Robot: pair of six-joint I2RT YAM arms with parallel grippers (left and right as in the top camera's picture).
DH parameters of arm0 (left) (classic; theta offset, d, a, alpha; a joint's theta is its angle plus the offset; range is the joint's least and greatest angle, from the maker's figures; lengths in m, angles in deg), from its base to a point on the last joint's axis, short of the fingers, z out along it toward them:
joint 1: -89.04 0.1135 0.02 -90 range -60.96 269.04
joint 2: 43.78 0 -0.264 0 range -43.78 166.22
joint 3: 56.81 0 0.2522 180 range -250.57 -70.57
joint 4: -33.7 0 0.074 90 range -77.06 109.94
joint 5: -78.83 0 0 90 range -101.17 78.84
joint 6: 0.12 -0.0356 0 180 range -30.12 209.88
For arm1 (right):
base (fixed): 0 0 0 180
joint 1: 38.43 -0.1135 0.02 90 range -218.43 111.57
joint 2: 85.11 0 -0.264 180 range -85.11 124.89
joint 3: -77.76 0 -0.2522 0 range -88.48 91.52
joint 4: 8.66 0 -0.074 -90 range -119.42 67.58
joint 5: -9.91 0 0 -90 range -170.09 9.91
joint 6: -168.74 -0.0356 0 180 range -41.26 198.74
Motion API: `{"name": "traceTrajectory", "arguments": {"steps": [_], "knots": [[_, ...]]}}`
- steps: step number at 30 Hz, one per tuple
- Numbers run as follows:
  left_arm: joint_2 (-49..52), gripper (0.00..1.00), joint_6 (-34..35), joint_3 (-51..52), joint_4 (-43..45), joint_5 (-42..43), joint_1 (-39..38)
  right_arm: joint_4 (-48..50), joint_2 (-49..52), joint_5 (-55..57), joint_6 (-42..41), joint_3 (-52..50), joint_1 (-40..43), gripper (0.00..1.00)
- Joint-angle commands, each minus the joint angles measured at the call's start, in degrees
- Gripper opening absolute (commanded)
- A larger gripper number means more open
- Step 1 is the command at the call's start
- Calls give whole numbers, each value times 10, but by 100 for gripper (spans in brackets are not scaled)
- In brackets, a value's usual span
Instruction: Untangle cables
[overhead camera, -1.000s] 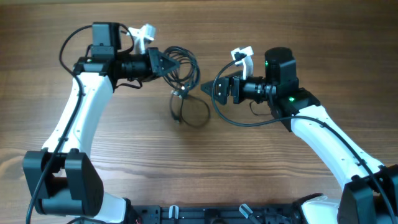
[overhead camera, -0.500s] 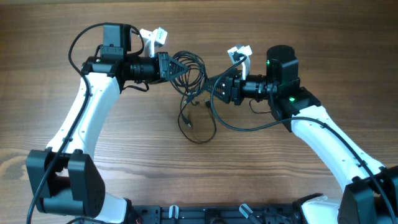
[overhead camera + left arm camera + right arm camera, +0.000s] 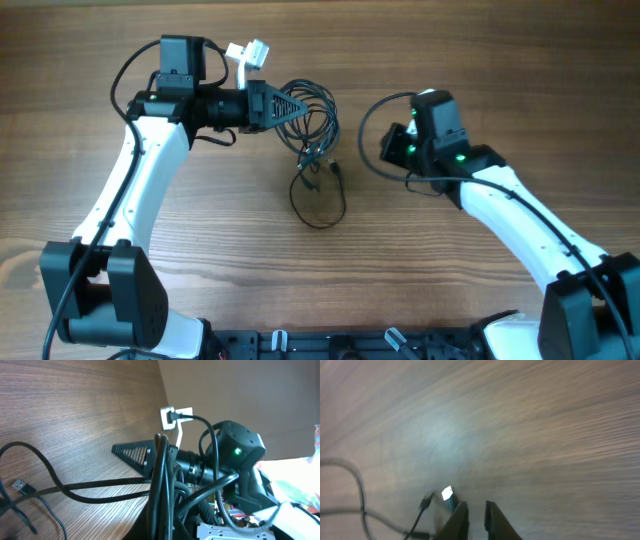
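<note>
Overhead top-down; wrist views close, low, sharing cables.

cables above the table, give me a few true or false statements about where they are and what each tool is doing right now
1. The left tool is clamped on a bunch of cables. True.
2. The right tool grips a cable. False: nothing sits between its fingers, which are nearly closed.
3. A loop of cable hangs above the wooden table. True.
4. The cables lie in a tray. False: they are held above the bare table.
</note>
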Motion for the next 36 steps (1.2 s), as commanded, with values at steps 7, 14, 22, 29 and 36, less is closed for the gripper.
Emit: {"name": "traceTrajectory", "arguments": {"steps": [7, 14, 22, 29, 36], "knots": [[-3, 4, 46, -1, -10, -156, -16, 69, -38, -319, 229, 2, 23, 51], [-3, 4, 47, -1, -8, -269, -68, 84, -38, -198, 185, 2, -65, 51], [-3, 4, 70, -1, 0, -209, -75, 72, 2, 6, 2, 2, -83, 42], [-3, 4, 60, -1, -2, -215, -75, 126, 15, -110, 71, 2, -83, 43], [-3, 4, 60, -1, -17, -363, -75, 41, -61, -132, 129, 2, -38, 55]]}}
